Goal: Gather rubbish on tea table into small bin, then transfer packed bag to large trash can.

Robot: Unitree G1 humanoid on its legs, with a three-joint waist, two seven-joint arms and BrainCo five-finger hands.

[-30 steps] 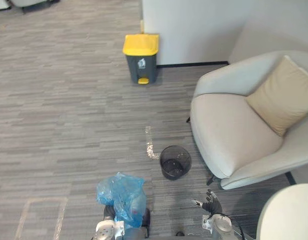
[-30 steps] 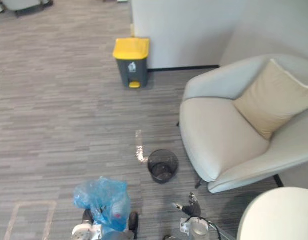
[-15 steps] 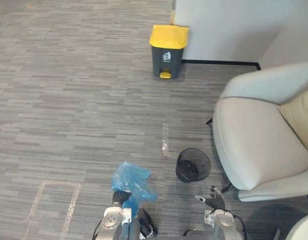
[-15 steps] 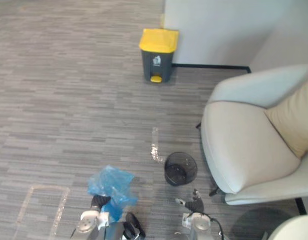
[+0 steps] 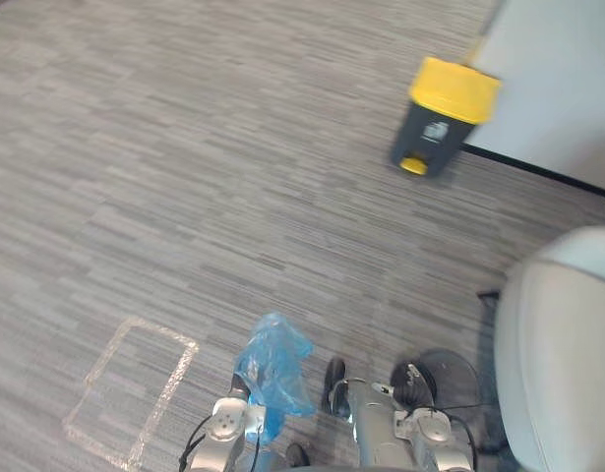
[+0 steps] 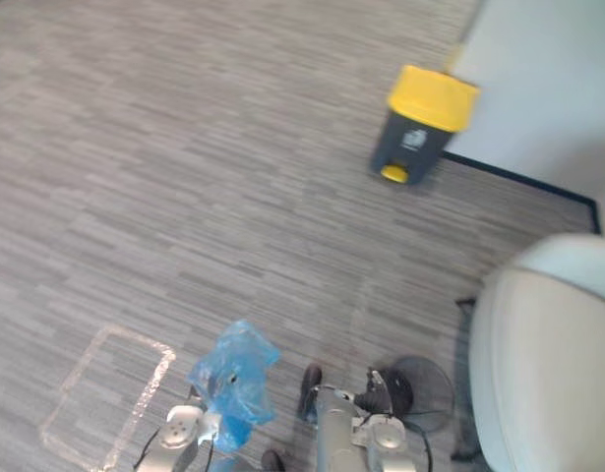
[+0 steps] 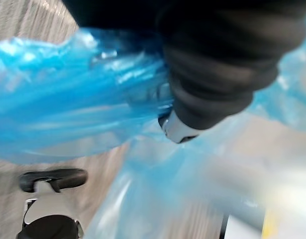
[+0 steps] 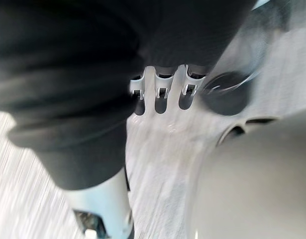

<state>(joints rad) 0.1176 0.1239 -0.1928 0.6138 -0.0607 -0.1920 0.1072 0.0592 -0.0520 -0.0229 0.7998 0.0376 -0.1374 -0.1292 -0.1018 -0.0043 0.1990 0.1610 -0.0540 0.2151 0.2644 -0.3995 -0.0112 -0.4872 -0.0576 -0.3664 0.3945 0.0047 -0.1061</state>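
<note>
On the grey striped carpet (image 5: 233, 177) close in front of the robot, the blue rubbish bag (image 5: 272, 364) sits up off the floor at the left hand (image 7: 212, 89). Its crumpled top rises above the wrist. In the left wrist view the blue plastic bunches all around the dark ribbed cover. The fingers are closed on the bag.

The right hand (image 8: 93, 74) hangs low on the robot's right side, just beside the small black mesh bin (image 5: 452, 372). Its fingers (image 8: 163, 83) lie side by side in a loose, nearly straight row and hold nothing. The mesh bin stands on the carpet between the robot and the pale armchair (image 5: 563, 354), which takes up the right edge of the head views.

The large grey trash can with the yellow lid (image 5: 443, 118) stands well apart from the bag, far across the carpet against the white wall (image 5: 568, 79). Its lid is down.

A square outline of clear tape (image 5: 135, 388) is stuck to the carpet to the left of the bag.
</note>
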